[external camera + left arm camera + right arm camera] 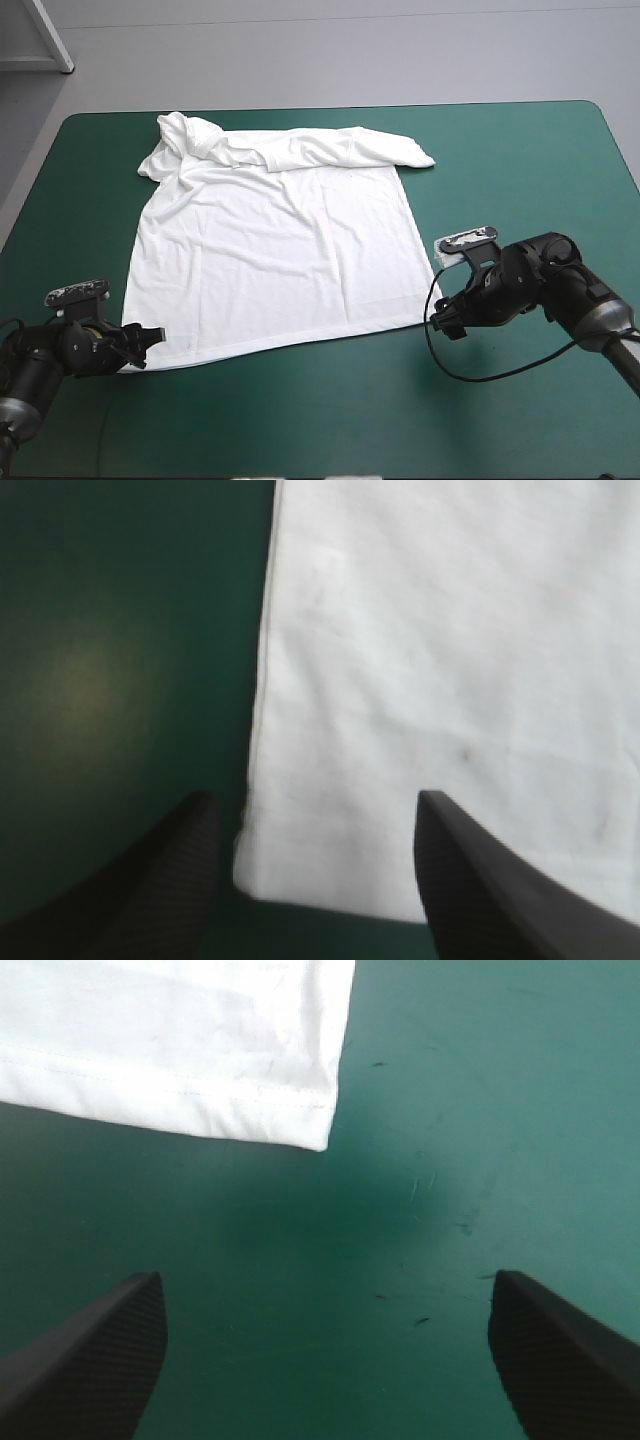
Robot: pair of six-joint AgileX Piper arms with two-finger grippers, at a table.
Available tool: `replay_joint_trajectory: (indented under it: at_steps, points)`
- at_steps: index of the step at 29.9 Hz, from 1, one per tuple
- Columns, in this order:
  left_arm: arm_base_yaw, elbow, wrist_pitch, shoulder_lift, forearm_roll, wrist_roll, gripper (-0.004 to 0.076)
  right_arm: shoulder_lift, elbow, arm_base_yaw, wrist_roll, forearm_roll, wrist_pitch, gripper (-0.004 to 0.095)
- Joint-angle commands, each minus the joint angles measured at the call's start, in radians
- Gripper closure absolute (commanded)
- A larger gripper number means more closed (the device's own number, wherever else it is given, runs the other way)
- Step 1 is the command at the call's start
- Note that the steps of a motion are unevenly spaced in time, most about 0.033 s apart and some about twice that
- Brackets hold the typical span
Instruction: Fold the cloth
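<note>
High view: a white T-shirt (275, 260) lies spread flat on the worktop (520, 170), which has a teal-green cover. The shirt sits left of the worktop's middle, its hem toward the near edge and its body smooth apart from light creases. Along the far end the collar and sleeves are bunched into a rumpled band, and the tip of one sleeve (415, 155) pokes out past the shirt's right side. The left claw (152, 345) is low at the near left corner of the hem. The right claw (442, 318) is low just beside the near right corner.

Left wrist view: the left claw (315, 798) is spread, its two black fingers (150, 880) standing apart. The shirt's hem corner lies between them, with one finger over bare cover and the other over white cloth. Whether the fingers touch the cloth cannot be told.

Right wrist view: the right claw (325, 1278) is spread wide, and teal-green cover shows between its fingers. The hem corner of the T-shirt (170, 1050), with a stitched seam along its edge, lies ahead of the claw, apart from both fingers.
</note>
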Motion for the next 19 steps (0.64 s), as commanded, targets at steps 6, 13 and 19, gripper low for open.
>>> replay_joint_trajectory:
  at_steps: [6,13,19]
  points:
    - [-0.003,-0.018,-0.053,0.155,-0.001,-0.032,0.03,-0.032,-0.022,-0.001,-0.011,-0.007,-0.123,0.015]
    - [-0.003,-0.018,-0.062,0.226,-0.097,0.008,0.039,0.03,-0.022,-0.001,0.004,-0.033,-0.185,0.023]
    - [-0.003,-0.018,-0.011,0.226,-0.084,0.041,0.0728,0.142,-0.022,-0.001,0.007,-0.039,-0.221,0.023]
